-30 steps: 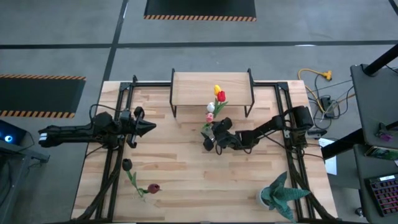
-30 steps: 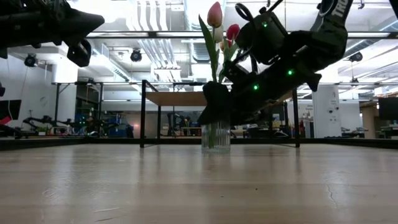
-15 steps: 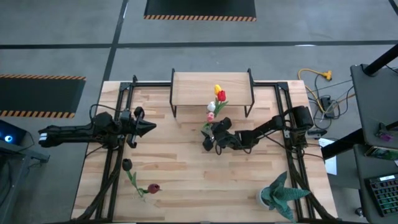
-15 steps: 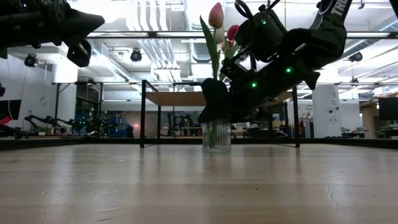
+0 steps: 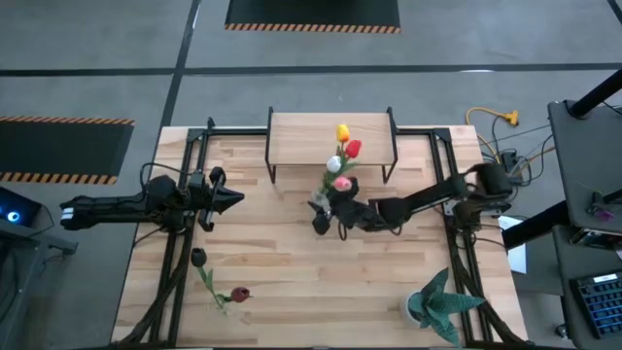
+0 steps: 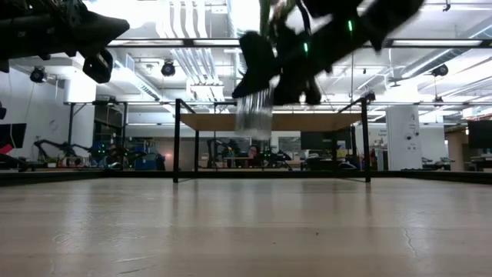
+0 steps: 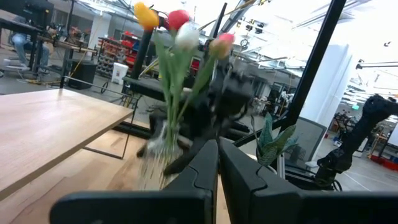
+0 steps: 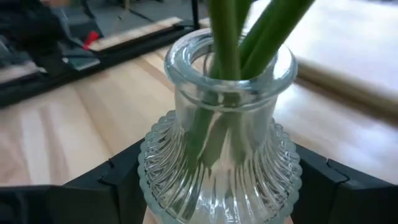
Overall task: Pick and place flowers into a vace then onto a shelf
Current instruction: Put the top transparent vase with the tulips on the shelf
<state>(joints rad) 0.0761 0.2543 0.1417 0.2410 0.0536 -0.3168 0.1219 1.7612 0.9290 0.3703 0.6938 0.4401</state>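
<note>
A ribbed clear glass vase (image 8: 221, 155) holds several tulips, yellow, red, white and pink (image 5: 342, 156), their green stems (image 8: 231, 43) in its neck. My right gripper (image 5: 324, 216) is shut on the vase near the table's middle, in front of the shelf (image 5: 301, 136). In the low view the vase (image 6: 254, 115) hangs in the air at the height of the shelf board (image 6: 307, 121). Two dark tulips (image 5: 216, 277) lie flat on the table at the near left. My left gripper (image 5: 231, 199) hovers shut at the left, touching nothing. My right gripper pinches the vase's ribbed body (image 8: 155, 174) between its two fingers (image 8: 118, 180), one on each side, below the neck. The fingers come level from the table's right side. The vase is lifted clear of the table and stands roughly upright, flowers rising above it.
A spiky teal potted plant (image 5: 442, 303) stands at the near right corner. Black frame rails (image 5: 185, 233) run along the table's left and right sides. The shelf's black legs (image 6: 177, 138) stand behind the vase. Bare planks (image 5: 311, 282) lie between the loose tulips and the plant.
My right gripper has risen, carrying the vase from standing on the table up to about shelf-board height. It has also shifted slightly toward the left and far edge. The flower heads moved with it. My left arm has kept still.
</note>
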